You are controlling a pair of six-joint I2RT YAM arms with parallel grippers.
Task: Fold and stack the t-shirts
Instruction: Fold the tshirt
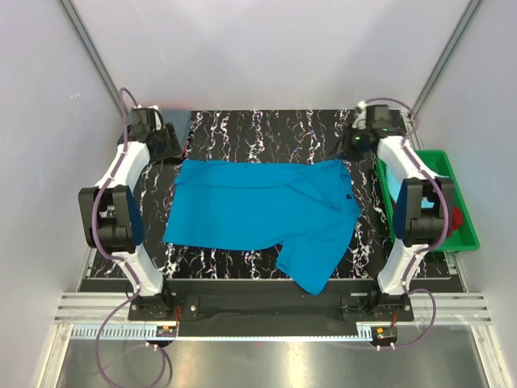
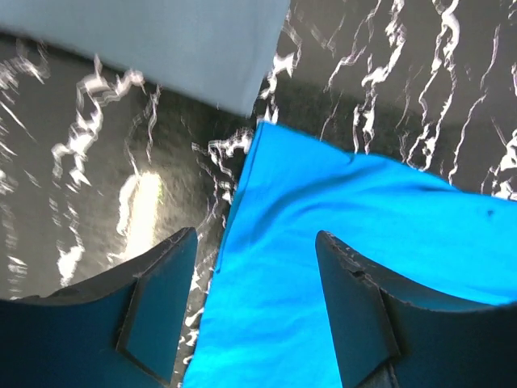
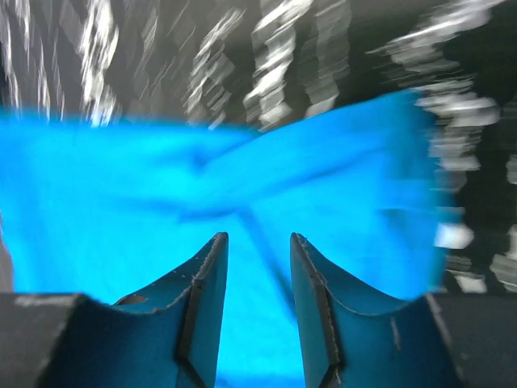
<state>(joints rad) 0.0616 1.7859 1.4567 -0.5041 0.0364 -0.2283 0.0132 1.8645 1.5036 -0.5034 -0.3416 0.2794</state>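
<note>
- The black marbled mat point(image 1: 242, 133) is covering the table, and the turquoise t-shirt point(image 1: 258, 206) is lying spread out flat right in the middle of it, between the two arms.
- Its long axis is running left to right across the mat. The straight hemmed edge is facing left, and the other end is pointing right, toward the tray.
- One sleeve point(image 1: 311, 267) is sticking out toward the near edge at the lower right, ending close to the mat's front border.
- A green tray point(image 1: 471, 238) is sitting on the mat's right side, well apart from the shirt. An aqua cloth point(image 1: 393, 179) and a red cloth point(image 1: 457, 218) are lying in it, both partly hidden by the right arm point(image 1: 416, 206).
- A folded grey-blue shirt point(image 1: 178, 121) is resting at the far left corner of the mat, just beside the turquoise one's far left corner; whether they're touching I can't tell.
- The left gripper point(image 2: 254, 311) is hovering over that far left corner with its fingers spread wide and holding nothing, the shirt's edge showing in the gap.
- The right gripper point(image 3: 258, 311) is hanging over the far right corner. The wrist view is blurry, but the fingers are showing a clear gap with only blue cloth below, so it's looking open.
- Looks-wise, the shirt is a plain bright blue, mostly smooth, with a few soft creases running across the right half.
</note>
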